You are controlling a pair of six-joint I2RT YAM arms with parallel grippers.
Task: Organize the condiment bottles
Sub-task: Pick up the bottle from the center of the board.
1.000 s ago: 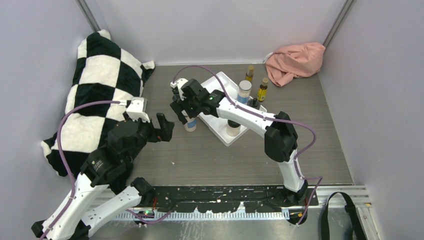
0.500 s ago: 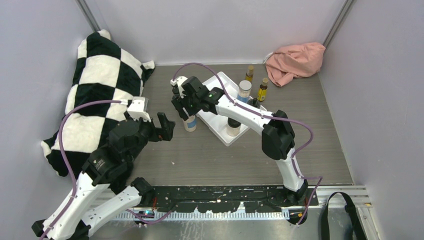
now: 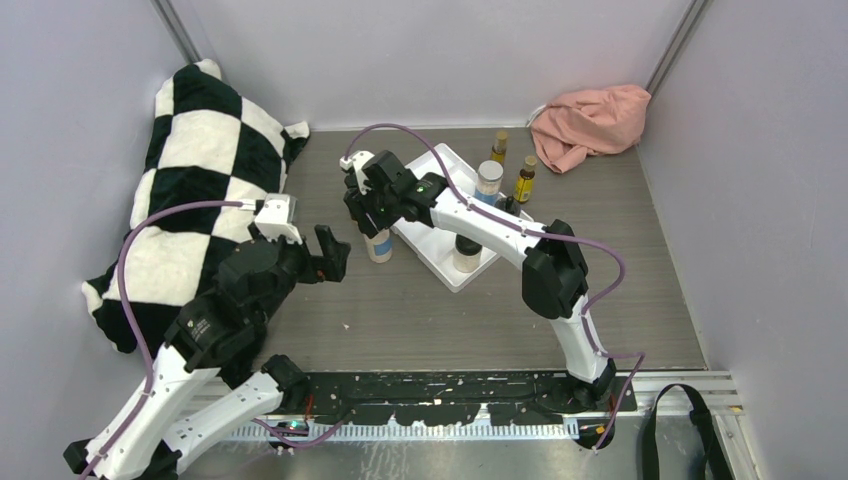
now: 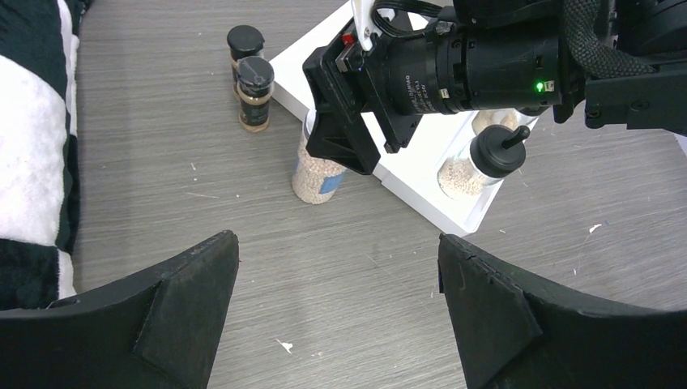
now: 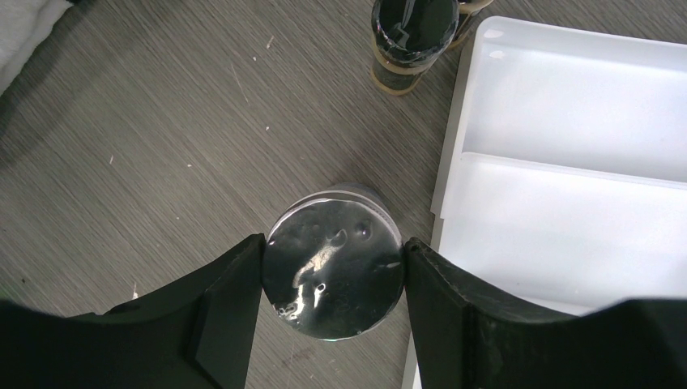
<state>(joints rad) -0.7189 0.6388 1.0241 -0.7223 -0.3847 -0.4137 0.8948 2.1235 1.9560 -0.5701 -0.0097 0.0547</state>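
Observation:
A silver-lidded jar [image 5: 334,267] of pale grains stands on the table just left of the white tray [image 5: 567,162]. My right gripper [image 5: 334,251] is shut on the lid, one finger touching each side. From above, this jar [image 3: 378,245] shows under the right gripper [image 3: 372,222]. The tray [image 3: 445,163] holds a tan black-capped jar [image 3: 465,257]. Behind it stand another silver-lidded jar [image 3: 488,182] and two amber bottles [image 3: 499,147] [image 3: 525,178]. Two small dark-capped bottles [image 4: 255,81] [image 4: 245,40] stand beyond the held jar. My left gripper [image 4: 336,243] hangs open and empty, near the jar [image 4: 316,174].
A black-and-white checked blanket [image 3: 200,190] covers the table's left side. A pink cloth [image 3: 590,120] lies bunched in the back right corner. Grey walls close in the table on three sides.
My right gripper's fingers have closed from wide open onto the jar's silver lid, and the wrist has shifted slightly away from me. The left arm has not moved.

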